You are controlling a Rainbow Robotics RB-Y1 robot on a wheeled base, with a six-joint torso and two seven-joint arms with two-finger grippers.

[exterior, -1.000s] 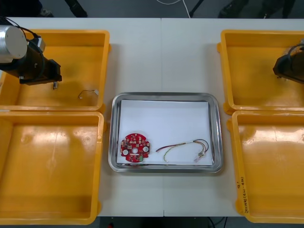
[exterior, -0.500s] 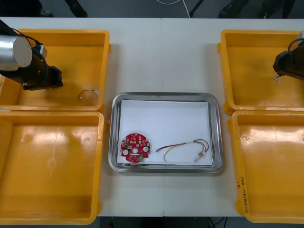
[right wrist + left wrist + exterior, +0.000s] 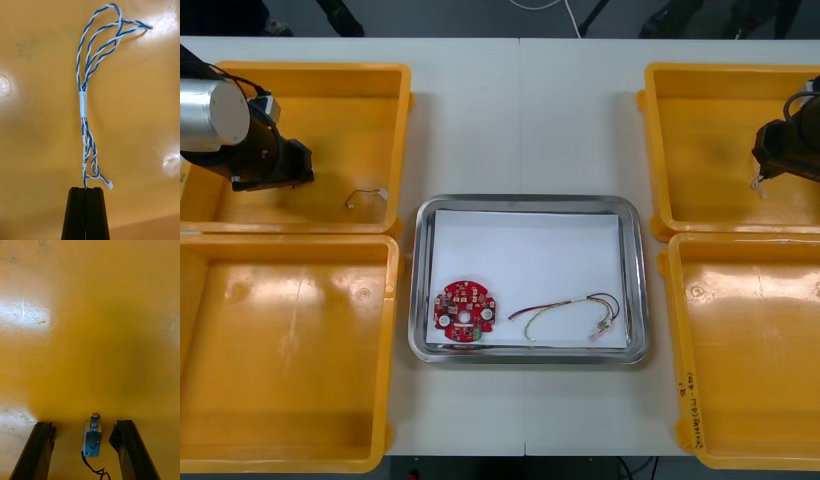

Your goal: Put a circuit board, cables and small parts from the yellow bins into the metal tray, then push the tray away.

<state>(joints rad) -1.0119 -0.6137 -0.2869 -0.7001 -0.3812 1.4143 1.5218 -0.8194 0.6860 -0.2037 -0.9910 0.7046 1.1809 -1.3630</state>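
Note:
My right gripper (image 3: pixel 86 189) is shut on one end of a twisted blue and white cable (image 3: pixel 83 101), which stretches away from the fingers over the orange bin floor. In the front view that gripper (image 3: pixel 780 155) hangs over the far right yellow bin (image 3: pixel 660 150), a bit of cable (image 3: pixel 758 182) dangling beside it. My left gripper (image 3: pixel 84 423) stands open over the far left bin's floor, with a small metal part (image 3: pixel 93 435) lying between the fingers and touching neither. From the front it (image 3: pixel 278 165) sits low in that bin (image 3: pixel 395 120). The metal tray (image 3: pixel 420 280) holds a red circuit board (image 3: pixel 464 311) and a red and yellow cable (image 3: pixel 570 312).
A thin small cable (image 3: pixel 366 197) lies near the front right corner of the far left bin. The two near bins (image 3: pixel 290 440) (image 3: pixel 780 450) flank the tray. The tray is white inside.
The left gripper has sunk slightly lower into the far left bin and shifted a little right. The right gripper has drifted slightly nearer with the cable, whose end now shows beside it.

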